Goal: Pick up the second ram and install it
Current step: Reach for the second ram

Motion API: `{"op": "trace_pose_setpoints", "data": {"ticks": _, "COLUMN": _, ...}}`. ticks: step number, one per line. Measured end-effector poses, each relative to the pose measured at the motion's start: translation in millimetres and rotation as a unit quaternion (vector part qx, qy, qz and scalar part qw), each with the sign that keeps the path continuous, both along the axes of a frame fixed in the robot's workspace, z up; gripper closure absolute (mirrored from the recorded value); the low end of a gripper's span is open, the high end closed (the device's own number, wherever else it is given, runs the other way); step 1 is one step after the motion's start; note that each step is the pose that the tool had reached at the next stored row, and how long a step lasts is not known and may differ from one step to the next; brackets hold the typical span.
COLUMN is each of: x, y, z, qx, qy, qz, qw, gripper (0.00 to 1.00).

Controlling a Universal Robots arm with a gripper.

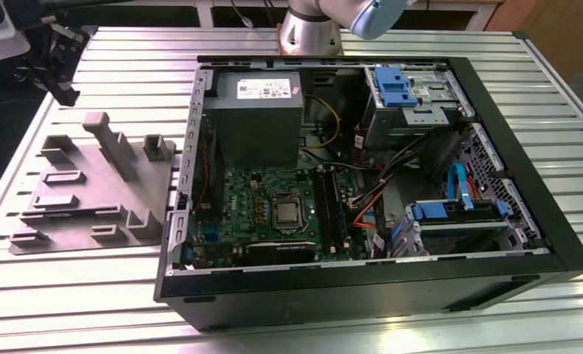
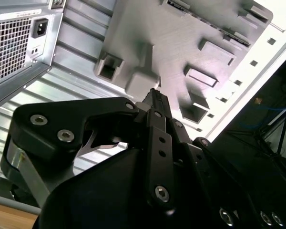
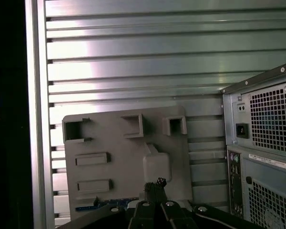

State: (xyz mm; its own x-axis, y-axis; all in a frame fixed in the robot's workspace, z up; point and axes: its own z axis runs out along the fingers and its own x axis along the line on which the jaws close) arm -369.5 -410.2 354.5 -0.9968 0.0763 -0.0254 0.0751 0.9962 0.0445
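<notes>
Barely visible second ram (image 3: 105,205), closed tool (image 3: 158,183) in front

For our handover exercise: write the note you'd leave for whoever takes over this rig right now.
The gripper is shut, holding nothing, over the grey fixture plate beside the open PC case.
The second ram seems to be the thin blue-green strip standing in the fixture plate's long holder, near the gripper.
Done: nothing that shows; the ram is not picked up.
Left: pick-up and seating in the motherboard's memory slots.
</notes>
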Motion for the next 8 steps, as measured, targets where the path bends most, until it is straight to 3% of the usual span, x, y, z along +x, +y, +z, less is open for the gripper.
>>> {"op": "trace_pose_setpoints", "data": {"ticks": 8, "x": -9.3, "y": -10.2, "z": -7.3, "qx": 0.0000, "qy": -0.0001, "qz": 0.000, "qw": 1.0000, "gripper": 0.90}}
